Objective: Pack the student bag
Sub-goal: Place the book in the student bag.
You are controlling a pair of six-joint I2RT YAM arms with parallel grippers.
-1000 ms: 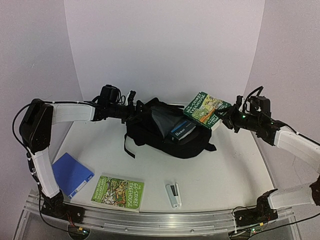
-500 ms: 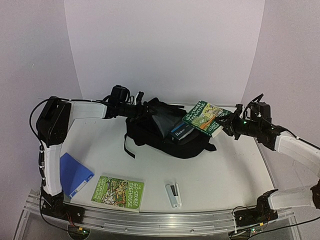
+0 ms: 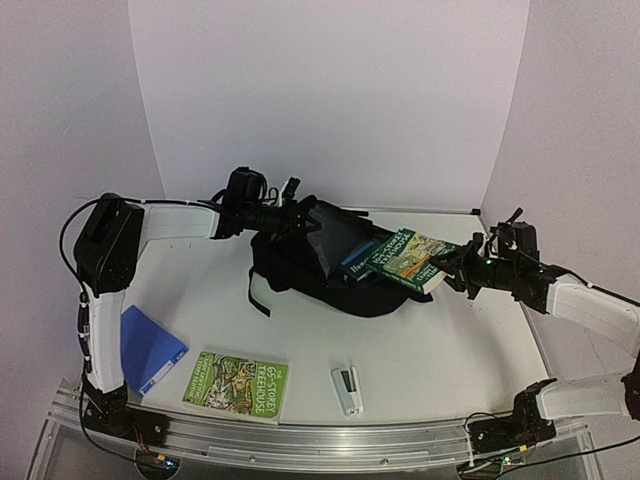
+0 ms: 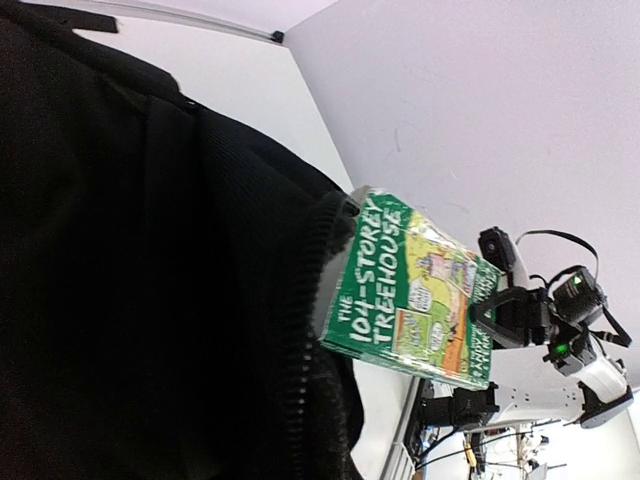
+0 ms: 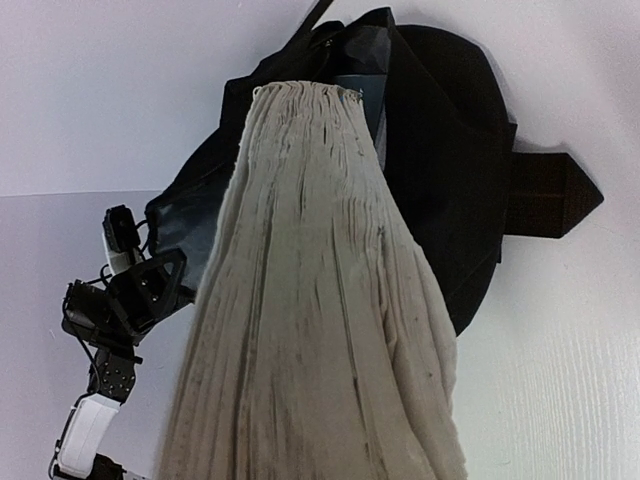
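— Two green books, we agree? And one blue folder (image 3: pixel 148 349) far left.
— Yes. One lying book (image 3: pixel 236 384); left gripper (image 3: pixel 296 216) at the rim, grip unclear to us; one black student bag (image 3: pixel 290 268) mid-table (image 3: pixel 450 345), mouth gaping; one stapler (image 3: pixel 348 390); one held book (image 3: pixel 410 258), right gripper (image 3: pixel 457 268) clamped on it.

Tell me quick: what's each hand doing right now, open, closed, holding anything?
Left hand: looks closed on the student bag at its opening edge.
Right hand: closed on the green book, far end at the bag's opening.
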